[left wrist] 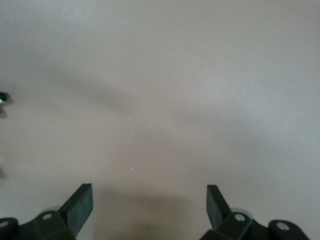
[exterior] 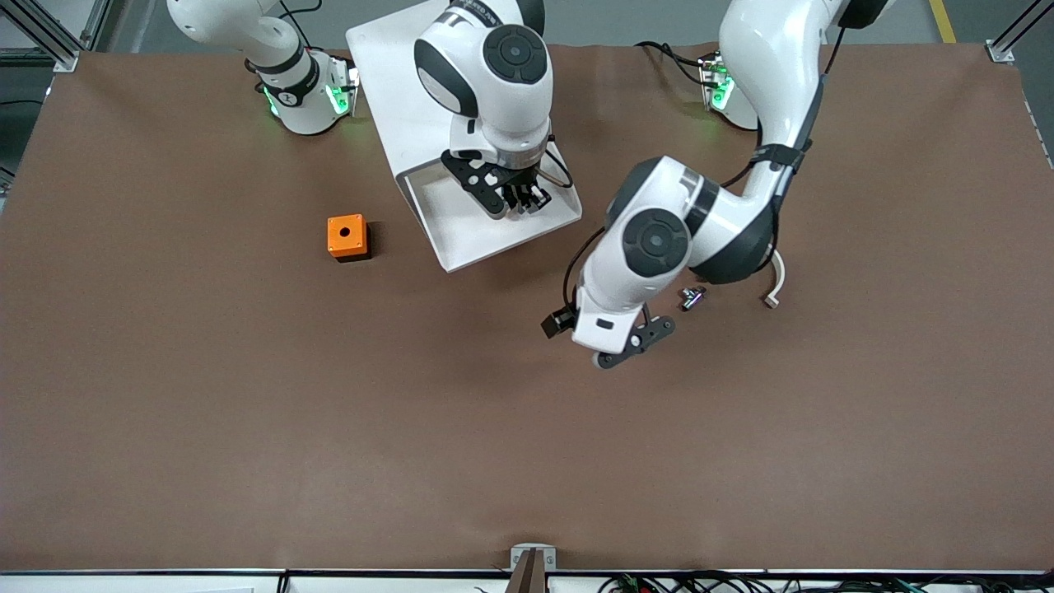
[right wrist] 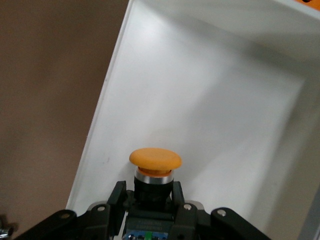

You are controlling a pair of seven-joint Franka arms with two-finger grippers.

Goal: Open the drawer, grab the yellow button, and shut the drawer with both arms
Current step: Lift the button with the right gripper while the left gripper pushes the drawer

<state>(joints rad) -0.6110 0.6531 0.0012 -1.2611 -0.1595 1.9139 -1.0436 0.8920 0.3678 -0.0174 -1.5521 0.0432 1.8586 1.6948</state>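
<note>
Two black fingers (right wrist: 176, 197) of the right gripper (exterior: 519, 198) are closed on the dark middle part of the button (right wrist: 155, 167), and its round orange cap stands out in front of the fingertips. This grip is inside the drawer (exterior: 461, 235), the top one of the white cabinet (exterior: 395, 82), which stands pulled out toward the front camera. I judge that the step in hand is to take the button out, and to do it well the arm should lift straight up first, so the cap does not catch the drawer's side wall beside it. A slow lift seems wise, because the hold is on a small round body that may turn between the pads. The left gripper (exterior: 630, 342) waits with its fingers wide apart and empty over bare table, near a small metal part (exterior: 692, 298). An orange box (exterior: 347, 236) with a hole sits on the table toward the right arm's end.
</note>
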